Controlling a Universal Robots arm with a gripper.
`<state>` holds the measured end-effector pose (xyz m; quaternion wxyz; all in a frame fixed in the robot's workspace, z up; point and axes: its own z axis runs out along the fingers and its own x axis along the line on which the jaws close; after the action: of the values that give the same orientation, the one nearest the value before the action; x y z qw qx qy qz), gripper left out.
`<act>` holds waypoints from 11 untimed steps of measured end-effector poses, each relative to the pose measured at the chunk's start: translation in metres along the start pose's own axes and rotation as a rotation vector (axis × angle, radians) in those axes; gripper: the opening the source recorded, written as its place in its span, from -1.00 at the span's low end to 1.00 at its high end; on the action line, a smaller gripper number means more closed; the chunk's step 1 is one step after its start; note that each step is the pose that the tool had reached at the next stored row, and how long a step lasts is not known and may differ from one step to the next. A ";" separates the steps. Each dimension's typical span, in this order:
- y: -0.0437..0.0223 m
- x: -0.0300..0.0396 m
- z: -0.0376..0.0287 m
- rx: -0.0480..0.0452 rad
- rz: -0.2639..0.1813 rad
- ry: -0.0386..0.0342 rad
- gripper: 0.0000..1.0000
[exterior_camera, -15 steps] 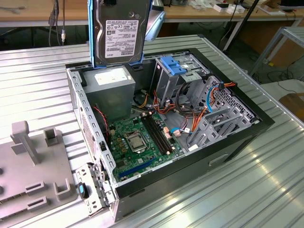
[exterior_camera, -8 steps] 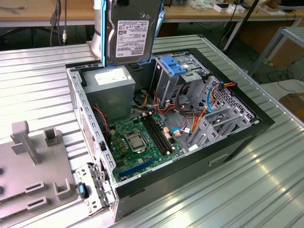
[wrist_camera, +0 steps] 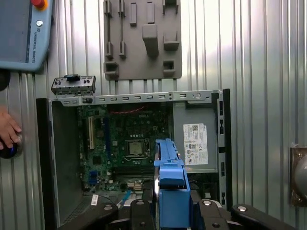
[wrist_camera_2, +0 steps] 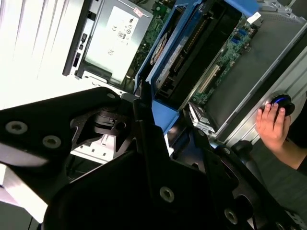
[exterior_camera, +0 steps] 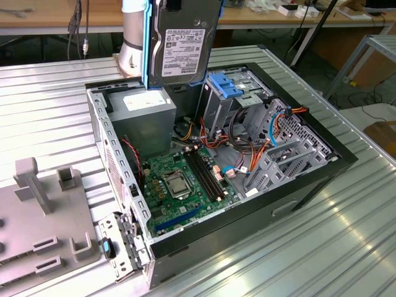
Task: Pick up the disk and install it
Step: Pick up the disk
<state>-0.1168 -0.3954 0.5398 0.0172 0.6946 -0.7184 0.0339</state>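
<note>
Presently, in the exterior view, the disk (exterior_camera: 182, 43) hangs upright with its labelled side to the camera. It is above the power supply (exterior_camera: 141, 114) at the back of the open computer case (exterior_camera: 260, 213) and clear of both. The drive cage (exterior_camera: 228, 93) stands just to the exterior view's right. The disk is not yet installed. Judged risks: a blue rail could catch the cage rim, or the loose cables (exterior_camera: 213, 141) beside the cage could snag. Either would twist the disk in the grip.

In the second wrist view, the gripper (wrist_camera_2: 156, 117) is closed on the near end of the disk, its jaws bearing on the broad faces at either side. Most of the drive reaches out beyond the jaws toward the case. Held by one end, it could probably be levered loose by a knock. A person's hand (wrist_camera_2: 272, 125) rests on a round control (wrist_camera_2: 282, 101) beside the case, a hazard if it strays inward.

In the first wrist view, the disk appears edge-on, centred between the jaws, over the motherboard (wrist_camera: 124, 139).
</note>
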 end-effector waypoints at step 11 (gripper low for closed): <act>-0.0142 0.0028 0.0024 0.0002 0.000 0.0038 -0.26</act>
<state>-0.1027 -0.3988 0.5379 0.0185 0.6945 -0.7184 0.0353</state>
